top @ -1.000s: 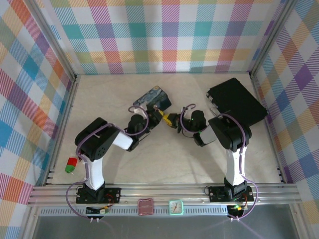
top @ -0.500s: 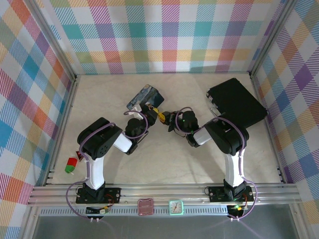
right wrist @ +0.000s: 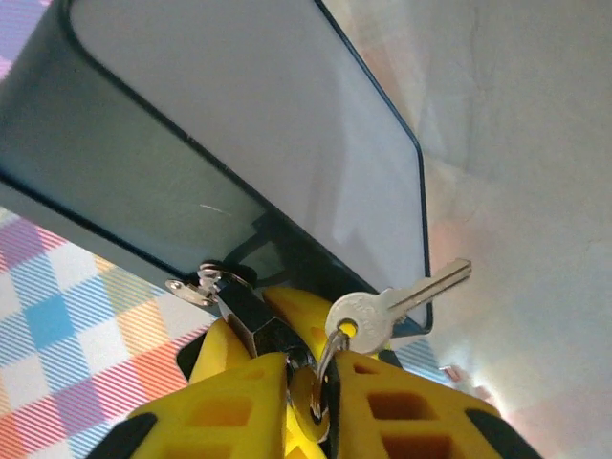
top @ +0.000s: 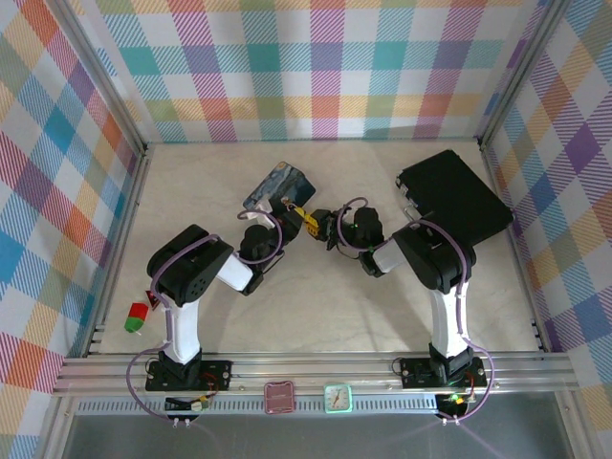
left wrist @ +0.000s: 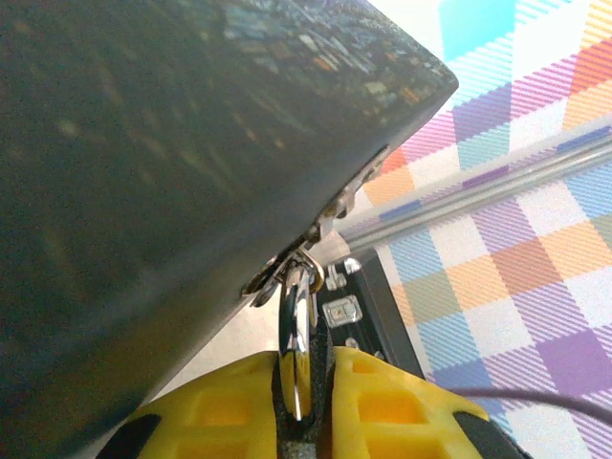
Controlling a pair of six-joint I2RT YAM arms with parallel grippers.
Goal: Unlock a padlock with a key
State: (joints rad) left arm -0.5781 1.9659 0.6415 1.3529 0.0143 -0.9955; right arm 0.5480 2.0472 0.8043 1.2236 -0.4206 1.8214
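Tin (top: 279,184) looms over padlock (left wrist: 297,330) and key (right wrist: 397,304), black case (top: 457,196) nearby.

Count, overhead view. Arms: two, left arm (top: 191,279) and right arm (top: 437,260). Painted tin (top: 279,185): one. Black case (top: 455,196), upper right: one. Red-and-green object (top: 138,316), lower left: one. Pink square (top: 279,396): one. Small clock (top: 338,397): one. Right wrist view. Padlock (right wrist: 253,316): one. Key (right wrist: 402,298): one.

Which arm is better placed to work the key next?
Right: the key hangs at the right gripper, beside the padlock. The left gripper pinches the shackle, so it looks busy steadying.
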